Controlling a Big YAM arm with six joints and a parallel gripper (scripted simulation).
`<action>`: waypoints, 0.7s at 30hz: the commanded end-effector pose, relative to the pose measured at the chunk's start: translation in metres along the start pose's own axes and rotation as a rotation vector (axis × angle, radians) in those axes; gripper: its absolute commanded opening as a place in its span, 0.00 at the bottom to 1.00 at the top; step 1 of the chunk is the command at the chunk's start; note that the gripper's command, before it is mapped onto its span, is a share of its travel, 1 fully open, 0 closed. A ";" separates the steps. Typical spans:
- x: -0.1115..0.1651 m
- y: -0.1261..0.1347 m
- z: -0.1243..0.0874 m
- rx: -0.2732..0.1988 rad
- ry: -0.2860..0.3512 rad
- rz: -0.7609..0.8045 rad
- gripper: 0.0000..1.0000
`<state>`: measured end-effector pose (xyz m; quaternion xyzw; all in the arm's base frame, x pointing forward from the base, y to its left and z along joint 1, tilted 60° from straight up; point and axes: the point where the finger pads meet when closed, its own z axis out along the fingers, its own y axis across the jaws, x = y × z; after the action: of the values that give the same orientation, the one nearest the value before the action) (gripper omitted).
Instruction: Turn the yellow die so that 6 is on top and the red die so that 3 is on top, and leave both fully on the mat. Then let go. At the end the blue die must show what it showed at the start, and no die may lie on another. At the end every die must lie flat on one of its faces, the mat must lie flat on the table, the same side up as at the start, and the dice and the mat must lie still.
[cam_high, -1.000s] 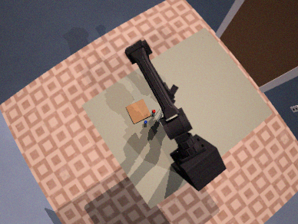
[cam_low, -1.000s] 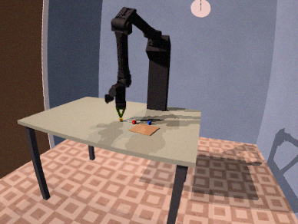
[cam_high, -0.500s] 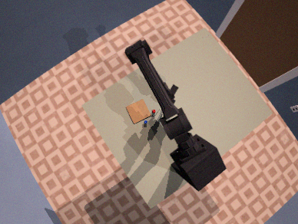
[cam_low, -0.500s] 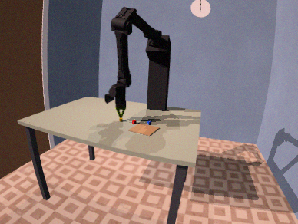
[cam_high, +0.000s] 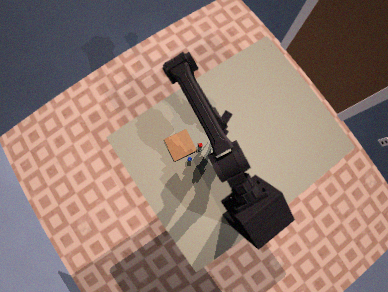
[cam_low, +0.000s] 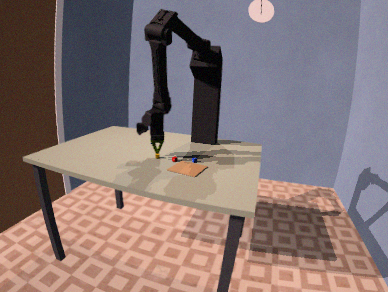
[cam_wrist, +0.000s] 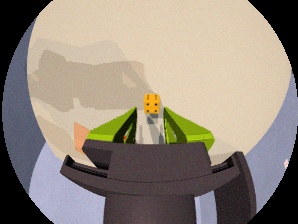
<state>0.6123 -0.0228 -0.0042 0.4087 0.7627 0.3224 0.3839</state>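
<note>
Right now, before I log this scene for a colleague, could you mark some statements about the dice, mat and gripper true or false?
1. The yellow die lies on the mat. False: it is off the mat, below the gripper.
2. The red die is nearer the yellow die than the blue die is. True.
3. The gripper is shut on the yellow die. False: its fingers stand apart, with a gap on each side of the die.
4. The blue die is off the mat. True.
5. The red die rests on the blue die. False: they lie apart.
</note>
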 end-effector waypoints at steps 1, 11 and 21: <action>0.019 -0.022 -0.003 0.034 0.022 0.016 0.34; 0.016 -0.018 -0.001 0.028 0.018 0.014 0.34; 0.016 -0.018 -0.001 0.028 0.018 0.014 0.34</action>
<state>0.6115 -0.0227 -0.0056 0.4093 0.7632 0.3219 0.3827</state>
